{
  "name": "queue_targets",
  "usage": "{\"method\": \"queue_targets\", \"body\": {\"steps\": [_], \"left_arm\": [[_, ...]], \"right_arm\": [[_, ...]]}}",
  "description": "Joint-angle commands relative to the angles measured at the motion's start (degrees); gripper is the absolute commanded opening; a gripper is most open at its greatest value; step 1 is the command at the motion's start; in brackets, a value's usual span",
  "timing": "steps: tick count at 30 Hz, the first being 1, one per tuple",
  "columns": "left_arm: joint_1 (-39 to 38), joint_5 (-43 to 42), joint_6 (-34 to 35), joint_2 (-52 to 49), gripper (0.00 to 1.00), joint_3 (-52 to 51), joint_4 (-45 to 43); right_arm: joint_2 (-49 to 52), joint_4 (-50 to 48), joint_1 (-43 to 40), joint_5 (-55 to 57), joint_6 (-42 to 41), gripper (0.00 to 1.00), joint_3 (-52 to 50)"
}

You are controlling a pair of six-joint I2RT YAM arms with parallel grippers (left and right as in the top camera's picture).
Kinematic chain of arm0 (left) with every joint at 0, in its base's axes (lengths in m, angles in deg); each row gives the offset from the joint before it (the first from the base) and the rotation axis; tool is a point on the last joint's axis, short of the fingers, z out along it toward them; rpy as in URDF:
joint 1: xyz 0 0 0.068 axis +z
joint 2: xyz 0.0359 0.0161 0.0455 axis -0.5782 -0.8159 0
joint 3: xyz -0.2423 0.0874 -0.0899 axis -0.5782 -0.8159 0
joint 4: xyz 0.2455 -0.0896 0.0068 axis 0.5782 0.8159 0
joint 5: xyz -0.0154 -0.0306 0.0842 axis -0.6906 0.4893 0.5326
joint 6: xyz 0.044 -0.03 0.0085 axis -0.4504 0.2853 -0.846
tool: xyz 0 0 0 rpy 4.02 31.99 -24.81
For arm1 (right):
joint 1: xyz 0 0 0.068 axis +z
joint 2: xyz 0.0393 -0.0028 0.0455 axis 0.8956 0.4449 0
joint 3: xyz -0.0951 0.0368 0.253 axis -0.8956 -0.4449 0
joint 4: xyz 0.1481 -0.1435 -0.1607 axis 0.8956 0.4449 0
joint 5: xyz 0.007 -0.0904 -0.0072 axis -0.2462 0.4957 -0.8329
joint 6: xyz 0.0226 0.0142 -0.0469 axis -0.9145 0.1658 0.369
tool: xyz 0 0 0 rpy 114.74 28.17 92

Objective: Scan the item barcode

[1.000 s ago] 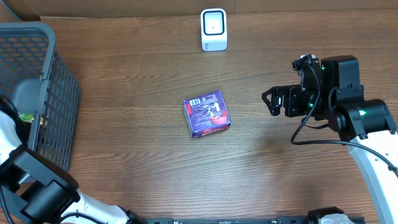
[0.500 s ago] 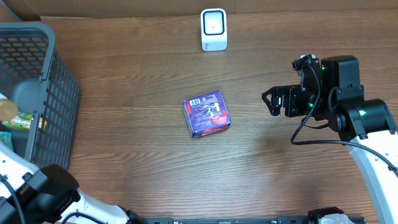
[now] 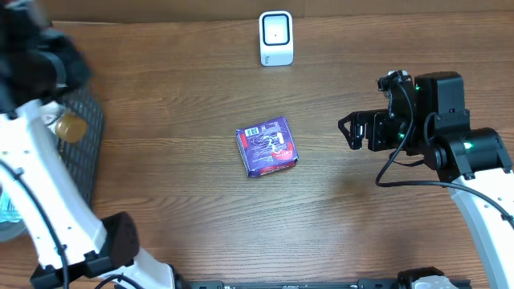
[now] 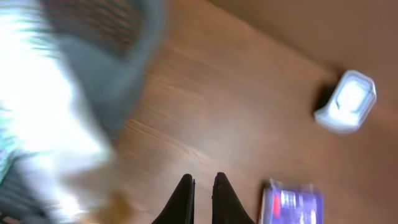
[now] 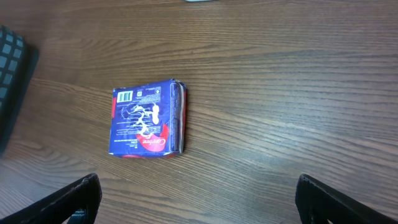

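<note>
Centrally, flat purple box [image 3: 267, 147] on wood-grain table [image 3: 185, 201]; rounded white scanner [image 3: 276, 38].

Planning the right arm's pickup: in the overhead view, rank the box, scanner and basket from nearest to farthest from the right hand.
1. Box, in the middle, just left of the right hand.
2. Scanner, at the back, centre.
3. Basket, far left, partly hidden by the left arm.

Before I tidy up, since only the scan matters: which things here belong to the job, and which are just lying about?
Job: purple box with its barcode; white scanner; grey mesh basket.
Lying about: nothing.
</note>
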Motion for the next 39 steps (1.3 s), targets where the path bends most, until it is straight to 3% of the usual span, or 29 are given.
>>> {"method": "queue_targets", "body": {"steps": [1, 7, 13, 15, 18, 22, 27, 33, 39], "left_arm": [[-7.48, 3.32, -3.76, -0.07, 0.04, -3.93, -0.02], [-16.41, 10.08, -3.54, -0.07, 0.04, -10.45, -2.64], [-17.31, 13.29, 0.55, 0.09, 0.05, -10.6, -4.96], [-16.09, 13.88, 1.95, 0.09, 0.16, -10.51, -5.4], [-12.87, 13.79, 4.02, 0.11, 0.53, -9.31, -5.99], [-7.41, 13.64, 7.89, 0.11, 0.78, -4.44, -6.03], [1.2, 13.68, 11.21, 0.11, 0.89, 2.71, -7.41], [13.18, 13.6, 14.49, -1.27, 1.0, 2.67, -9.46], [21.92, 13.6, 14.47, -6.71, 1.0, 2.67, -12.0]], "right_arm": [[-0.17, -0.28, -0.37, -0.2, -0.22, 1.0, 1.53], [-0.17, -0.24, -0.37, -0.2, -0.22, 1.0, 1.53], [-0.17, -0.26, -0.37, -0.2, -0.22, 1.0, 1.53], [-0.17, -0.24, -0.37, -0.2, -0.22, 1.0, 1.53], [-0.17, -0.22, -0.37, -0.2, -0.22, 1.0, 1.53], [-0.17, -0.24, -0.37, -0.2, -0.22, 1.0, 1.53], [-0.17, -0.24, -0.37, -0.2, -0.22, 1.0, 1.53], [-0.17, -0.22, -0.37, -0.22, -0.24, 1.0, 1.53], [-0.17, -0.26, -0.37, -0.22, -0.24, 1.0, 1.53]]}}
